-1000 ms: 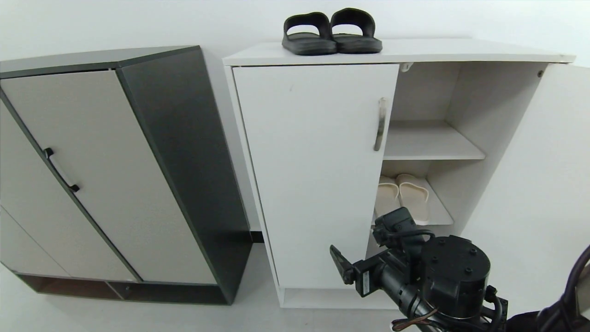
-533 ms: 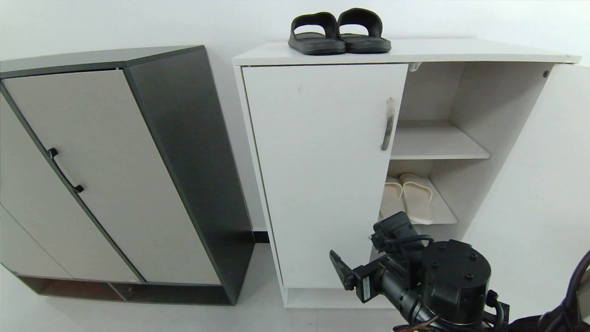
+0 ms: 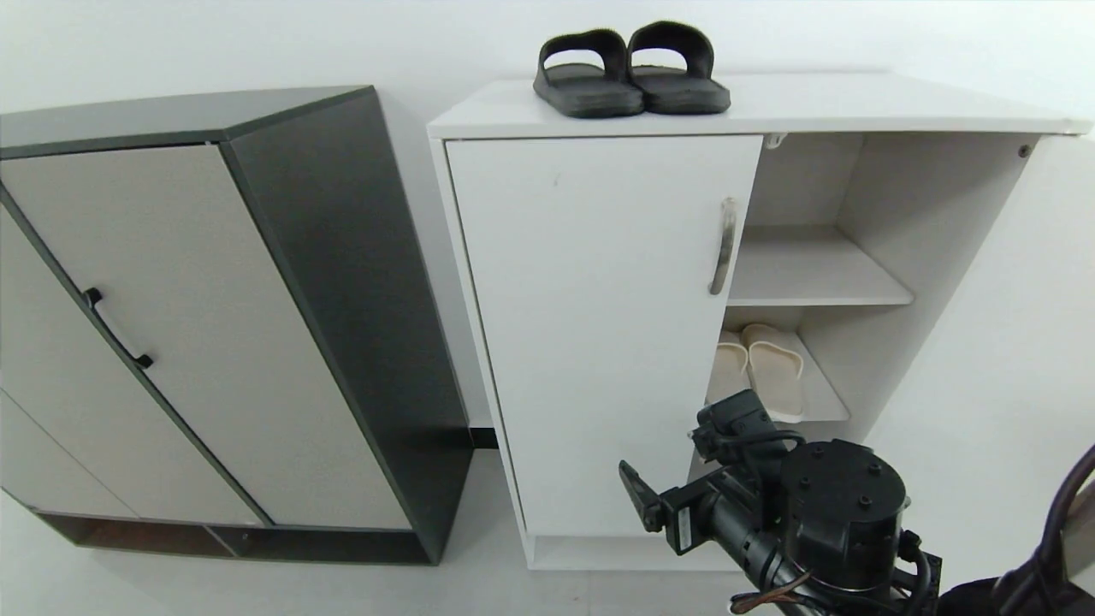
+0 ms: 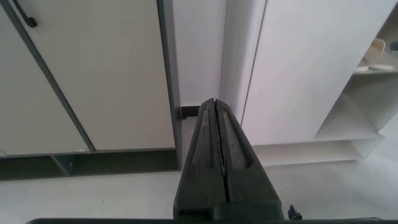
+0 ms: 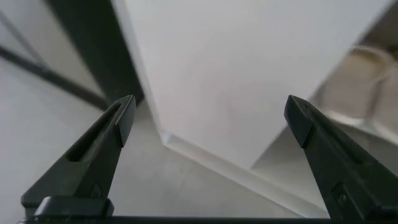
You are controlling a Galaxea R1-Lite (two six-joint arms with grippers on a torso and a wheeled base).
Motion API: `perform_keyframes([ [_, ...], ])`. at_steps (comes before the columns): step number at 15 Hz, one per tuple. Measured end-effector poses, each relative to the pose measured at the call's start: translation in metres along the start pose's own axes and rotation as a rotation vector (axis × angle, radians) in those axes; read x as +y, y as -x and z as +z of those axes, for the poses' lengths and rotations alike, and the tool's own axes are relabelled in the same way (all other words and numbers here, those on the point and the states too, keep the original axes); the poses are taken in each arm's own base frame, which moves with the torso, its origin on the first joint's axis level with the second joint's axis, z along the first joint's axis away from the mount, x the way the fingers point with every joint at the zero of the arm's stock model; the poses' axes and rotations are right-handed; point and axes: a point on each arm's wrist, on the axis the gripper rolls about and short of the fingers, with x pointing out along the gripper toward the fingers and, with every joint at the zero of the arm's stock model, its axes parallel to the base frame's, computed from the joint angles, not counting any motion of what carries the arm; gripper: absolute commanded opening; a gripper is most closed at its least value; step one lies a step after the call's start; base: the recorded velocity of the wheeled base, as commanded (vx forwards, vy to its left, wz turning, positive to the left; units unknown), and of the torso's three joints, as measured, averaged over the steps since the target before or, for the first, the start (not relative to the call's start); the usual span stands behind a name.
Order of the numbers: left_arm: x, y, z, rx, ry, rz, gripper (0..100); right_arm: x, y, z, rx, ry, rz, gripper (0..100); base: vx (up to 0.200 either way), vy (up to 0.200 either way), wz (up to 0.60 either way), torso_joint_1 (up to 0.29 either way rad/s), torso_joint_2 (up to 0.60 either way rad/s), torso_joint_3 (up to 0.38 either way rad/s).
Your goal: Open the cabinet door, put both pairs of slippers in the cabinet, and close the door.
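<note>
Already put away on the lower shelf [image 3: 823, 400] of the white cabinet [image 3: 855, 96]: the beige slippers [image 3: 761, 368]. Not yet inside, lying on the cabinet's top: the black slippers [image 3: 633, 73]. Open on the right half. Left to do, probably: bring in the black pair, close up. Low before the shut left door [image 3: 599, 325]: right gripper [image 5: 208, 112], fingers spread wide. Left gripper [image 4: 215, 106]: fingers pressed together.

black slippers [image 3: 631, 73] on white cabinet top [image 3: 855, 94], cream slippers [image 3: 761, 368] on lower shelf [image 3: 821, 395]

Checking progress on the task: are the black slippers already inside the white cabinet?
No, the black slippers sit on top of the white cabinet, not inside it.
</note>
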Motion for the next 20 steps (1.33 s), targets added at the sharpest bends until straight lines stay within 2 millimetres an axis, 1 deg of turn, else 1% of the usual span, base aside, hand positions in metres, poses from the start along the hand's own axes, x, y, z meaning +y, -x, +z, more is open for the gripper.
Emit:
perform_keyframes([
  [9,0.0000,0.0000,0.0003,-0.002,0.000,0.000,0,0.0007,0.0005,-0.0001,-0.001,0.000,0.003,100,0.000,0.000,0.00,0.130,-0.48,-0.328],
  [20,0.0000,0.0000,0.0003,-0.002,0.000,-0.001,0,0.0011,0.0010,-0.0005,0.001,0.001,0.006,100,0.000,0.000,0.00,0.200,-0.50,-0.309],
])
